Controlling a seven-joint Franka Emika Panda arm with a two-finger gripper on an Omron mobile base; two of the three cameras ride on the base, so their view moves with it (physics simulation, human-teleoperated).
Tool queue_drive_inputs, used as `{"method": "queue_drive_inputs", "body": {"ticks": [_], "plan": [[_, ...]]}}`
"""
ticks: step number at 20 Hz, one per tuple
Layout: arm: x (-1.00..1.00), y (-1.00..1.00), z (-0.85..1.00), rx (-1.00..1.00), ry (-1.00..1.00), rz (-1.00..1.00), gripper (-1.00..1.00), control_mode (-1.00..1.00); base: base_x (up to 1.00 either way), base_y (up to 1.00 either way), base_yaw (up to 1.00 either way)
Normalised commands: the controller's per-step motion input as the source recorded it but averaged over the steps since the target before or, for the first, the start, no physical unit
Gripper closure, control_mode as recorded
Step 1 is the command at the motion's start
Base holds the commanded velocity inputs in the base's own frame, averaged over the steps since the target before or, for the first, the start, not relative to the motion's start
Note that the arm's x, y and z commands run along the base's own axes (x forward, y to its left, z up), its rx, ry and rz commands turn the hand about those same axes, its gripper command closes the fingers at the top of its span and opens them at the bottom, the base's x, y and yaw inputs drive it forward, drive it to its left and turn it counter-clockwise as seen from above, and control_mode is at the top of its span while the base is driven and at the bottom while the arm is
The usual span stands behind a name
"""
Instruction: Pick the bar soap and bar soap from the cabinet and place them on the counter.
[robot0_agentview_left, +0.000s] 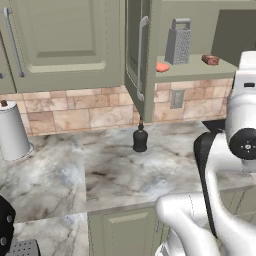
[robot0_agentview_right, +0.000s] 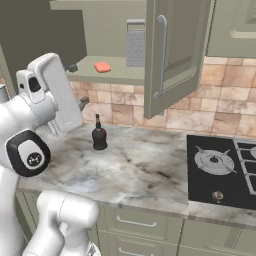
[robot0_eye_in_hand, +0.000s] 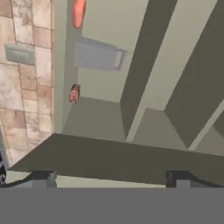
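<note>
The cabinet (robot0_agentview_left: 195, 71) stands open, and both bars lie on its shelf. The salmon-orange bar soap (robot0_agentview_left: 162, 66) (robot0_agentview_right: 102, 67) (robot0_eye_in_hand: 78, 13) sits left of a steel grater. The dark red-brown bar soap (robot0_agentview_left: 210, 60) (robot0_eye_in_hand: 74, 94) lies to the grater's right. The hand view is rolled on its side and looks into the cabinet. There my gripper (robot0_eye_in_hand: 110, 178) is open with nothing between its fingertips (robot0_eye_in_hand: 41, 177), still well short of either bar. The marble counter (robot0_agentview_left: 100, 165) (robot0_agentview_right: 145, 170) spreads below.
The grater (robot0_agentview_left: 178, 42) (robot0_agentview_right: 135, 46) (robot0_eye_in_hand: 97, 56) stands between the bars. The open cabinet door (robot0_agentview_left: 137, 55) (robot0_agentview_right: 172, 55) juts out over the counter. A black bottle (robot0_agentview_left: 140, 139) (robot0_agentview_right: 99, 135) stands under it. A paper towel roll (robot0_agentview_left: 11, 131) is far left, the stove (robot0_agentview_right: 225, 170) right.
</note>
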Motion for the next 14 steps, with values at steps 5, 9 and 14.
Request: {"method": "queue_drive_inputs", "body": {"ticks": [5, 9, 14], "plan": [[0.34, 0.0, 0.0, -0.11, 0.07, -0.43, -1.0, -1.0, 0.0, 0.0, 0.0], [0.37, -0.38, 0.03, 0.03, 0.04, -0.3, -1.0, -1.0, 0.0, 0.0, 0.0], [0.34, -0.43, 0.06, 0.07, 0.0, -0.06, -1.0, -1.0, 0.0, 0.0, 0.0]]}}
